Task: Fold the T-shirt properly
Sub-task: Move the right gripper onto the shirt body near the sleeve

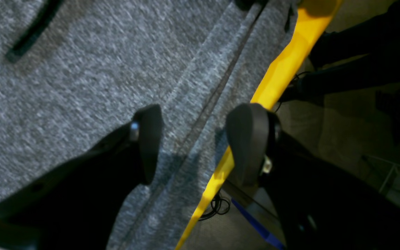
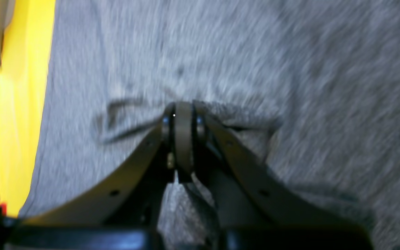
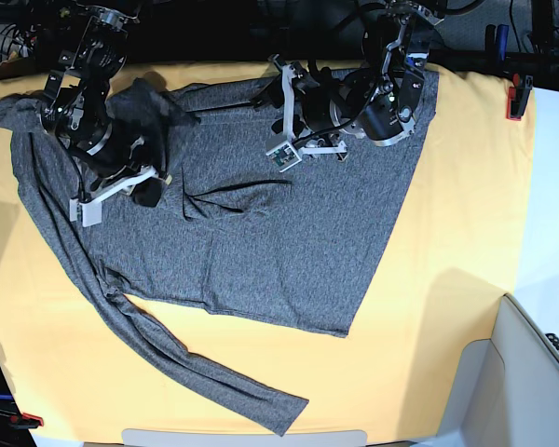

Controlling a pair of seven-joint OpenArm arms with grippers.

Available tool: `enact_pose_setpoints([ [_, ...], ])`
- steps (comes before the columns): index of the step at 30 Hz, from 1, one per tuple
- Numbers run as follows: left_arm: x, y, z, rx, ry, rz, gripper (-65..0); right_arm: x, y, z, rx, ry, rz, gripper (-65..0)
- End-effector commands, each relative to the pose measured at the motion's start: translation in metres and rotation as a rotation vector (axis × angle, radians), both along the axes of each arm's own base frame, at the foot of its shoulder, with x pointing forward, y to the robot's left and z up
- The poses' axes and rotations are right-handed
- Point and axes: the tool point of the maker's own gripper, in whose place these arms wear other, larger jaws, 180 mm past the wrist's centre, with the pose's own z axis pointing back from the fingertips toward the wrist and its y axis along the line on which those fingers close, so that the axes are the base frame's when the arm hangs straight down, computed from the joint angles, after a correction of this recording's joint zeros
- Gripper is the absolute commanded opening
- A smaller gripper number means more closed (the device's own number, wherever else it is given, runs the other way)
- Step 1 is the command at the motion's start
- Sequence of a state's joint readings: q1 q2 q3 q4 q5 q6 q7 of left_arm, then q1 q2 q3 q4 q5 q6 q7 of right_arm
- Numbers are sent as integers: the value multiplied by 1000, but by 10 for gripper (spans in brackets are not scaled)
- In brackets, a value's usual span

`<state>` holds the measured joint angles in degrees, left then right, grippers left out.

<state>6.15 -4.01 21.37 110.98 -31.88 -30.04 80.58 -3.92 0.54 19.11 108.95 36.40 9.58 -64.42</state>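
The dark grey T-shirt [image 3: 261,223] lies spread on the yellow-orange table cloth [image 3: 447,279], one long sleeve [image 3: 196,368] trailing to the front. In the right wrist view my right gripper [image 2: 183,116] is shut on a small pinched fold of the T-shirt [image 2: 290,69]. Its arm [image 3: 112,149] is over the shirt's left part, where fabric bunches up. In the left wrist view my left gripper [image 1: 196,139] is open and empty, its fingers either side of the shirt's hem band [image 1: 214,86] by the cloth's far edge [image 1: 283,69]. Its arm [image 3: 382,107] is over the shirt's upper right.
A red clamp [image 3: 514,98] grips the table's right edge. A pale grey bin or panel [image 3: 531,372] stands at the front right corner. Beyond the far edge, cables [image 1: 219,205] and dark floor show in the left wrist view.
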Motion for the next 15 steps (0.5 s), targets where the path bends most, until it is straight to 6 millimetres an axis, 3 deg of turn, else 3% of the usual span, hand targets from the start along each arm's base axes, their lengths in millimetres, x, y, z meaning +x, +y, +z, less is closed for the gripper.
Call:
enact_pose_setpoints([
  [1,6,-4,9,-27,-30,0,-341,10,2,15,8,-62,0,-650],
  [15,16,11,9,-20,-35,60,-341,41,3,18,68,-123,-52,-650],
])
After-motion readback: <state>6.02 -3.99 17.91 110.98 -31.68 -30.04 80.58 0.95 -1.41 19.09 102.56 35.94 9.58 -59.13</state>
